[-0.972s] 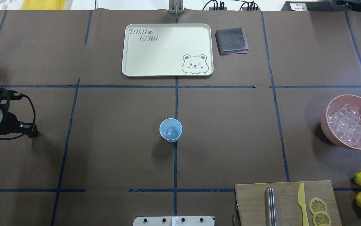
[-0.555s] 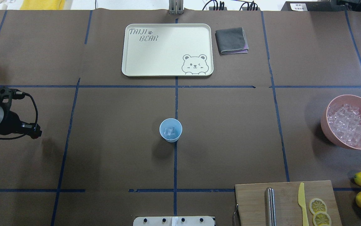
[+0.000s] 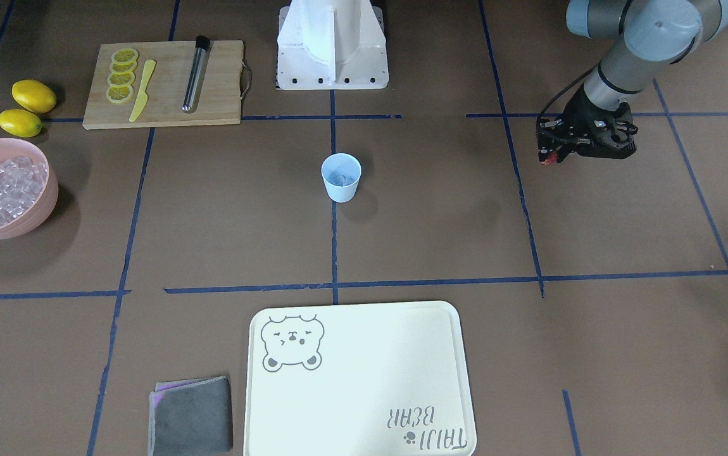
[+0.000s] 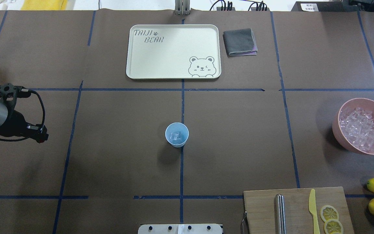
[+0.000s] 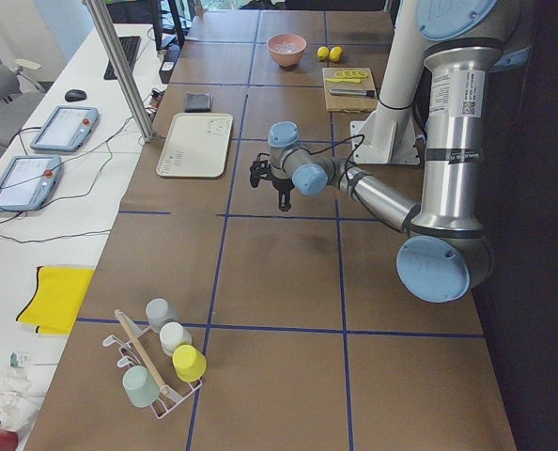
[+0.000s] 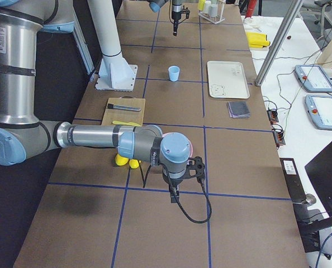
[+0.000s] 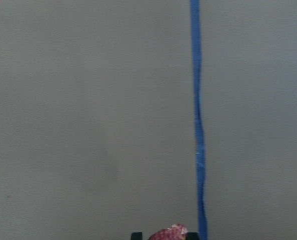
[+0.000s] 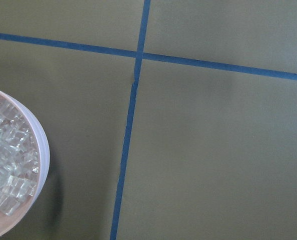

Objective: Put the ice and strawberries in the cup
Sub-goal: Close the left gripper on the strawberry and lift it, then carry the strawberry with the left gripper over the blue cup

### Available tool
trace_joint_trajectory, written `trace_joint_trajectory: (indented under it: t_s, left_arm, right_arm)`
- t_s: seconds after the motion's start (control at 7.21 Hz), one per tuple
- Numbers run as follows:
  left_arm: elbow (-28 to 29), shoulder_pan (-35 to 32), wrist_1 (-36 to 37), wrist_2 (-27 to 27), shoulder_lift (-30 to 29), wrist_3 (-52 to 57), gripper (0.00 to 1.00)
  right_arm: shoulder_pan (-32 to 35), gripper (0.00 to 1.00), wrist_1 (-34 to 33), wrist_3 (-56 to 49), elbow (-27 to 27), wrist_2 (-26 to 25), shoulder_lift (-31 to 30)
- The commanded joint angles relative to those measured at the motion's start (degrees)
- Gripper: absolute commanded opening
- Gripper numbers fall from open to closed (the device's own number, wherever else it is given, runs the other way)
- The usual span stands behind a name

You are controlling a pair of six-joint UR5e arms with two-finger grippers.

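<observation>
Gripping dark-red speckled strawberry (image 7: 171,233) in left claw (image 4: 42,137), light-blue cup (image 4: 177,145) w/ clear ice (image 4: 176,136), right claw (image 6: 173,196) unclear

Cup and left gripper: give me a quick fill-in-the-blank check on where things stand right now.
1. The cup at the table's middle holds a few cubes of ____.
2. The left gripper is shut on a small red ____.
3. The bowl heaped with more cubes is ____ in colour.
Missing words: ice; strawberry; pink.
</observation>
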Motion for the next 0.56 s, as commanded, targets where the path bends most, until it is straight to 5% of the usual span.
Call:
trace_joint_trajectory:
  t_s: [0.0, 0.28, 0.42]
  left_arm:
    - [-1.3, 0.2, 12.5, 0.2, -11.0, -0.6, 0.0]
    - [-1.2, 2.0, 25.0, 0.7, -22.1, -3.1, 0.0]
    - [-0.9, 5.0, 25.3, 0.8, -24.5, -7.5, 0.0]
  right_arm:
    - [0.0, 1.0, 0.0, 0.0, 0.0, -0.1, -0.1]
    - [0.0, 1.0, 0.0, 0.1, 0.1, -0.1, -0.1]
    - [0.0, 1.0, 0.0, 0.1, 0.1, -0.1, 0.0]
